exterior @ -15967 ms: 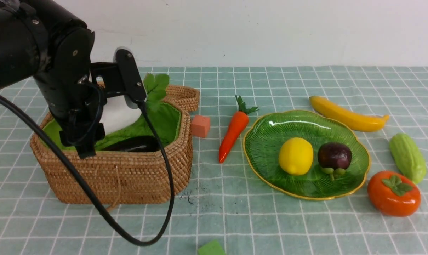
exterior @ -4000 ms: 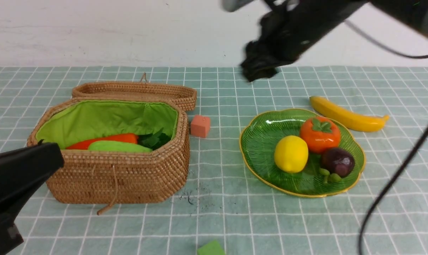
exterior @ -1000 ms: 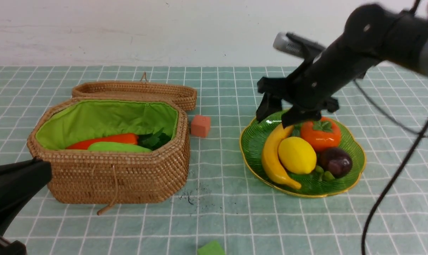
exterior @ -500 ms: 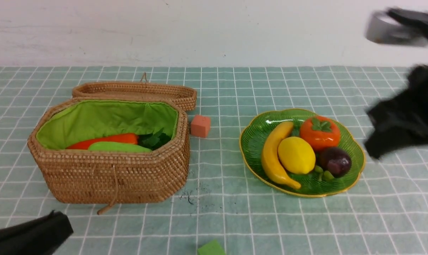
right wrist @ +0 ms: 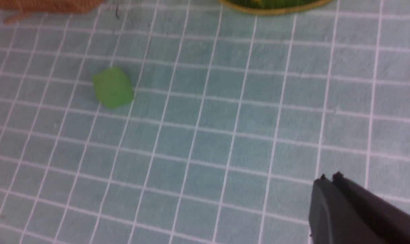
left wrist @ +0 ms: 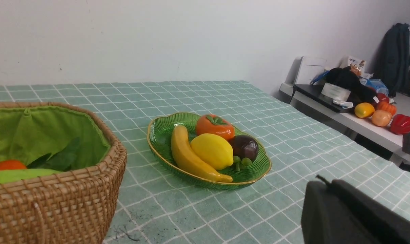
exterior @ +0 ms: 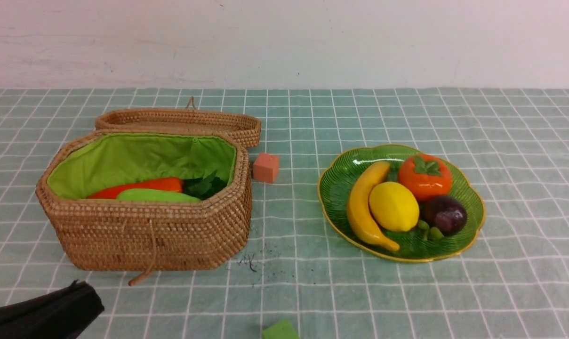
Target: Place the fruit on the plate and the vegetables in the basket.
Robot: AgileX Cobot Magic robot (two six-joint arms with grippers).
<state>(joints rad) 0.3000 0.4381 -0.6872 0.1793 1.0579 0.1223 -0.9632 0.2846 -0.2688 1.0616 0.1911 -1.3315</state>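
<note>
No brand, label or writing can be read on anything here. The banana [exterior: 365, 207], lemon [exterior: 394, 206], persimmon [exterior: 424, 177] and mangosteen [exterior: 447, 214] all lie on the green plate [exterior: 472, 226]. The carrot [exterior: 138, 186] and gourd [exterior: 157, 195] lie inside the open basket [exterior: 152, 230]. The left gripper [left wrist: 321, 184] and right gripper [right wrist: 328, 178] both have their jaws pressed together, empty, above the checked cloth [exterior: 312, 282].
</note>
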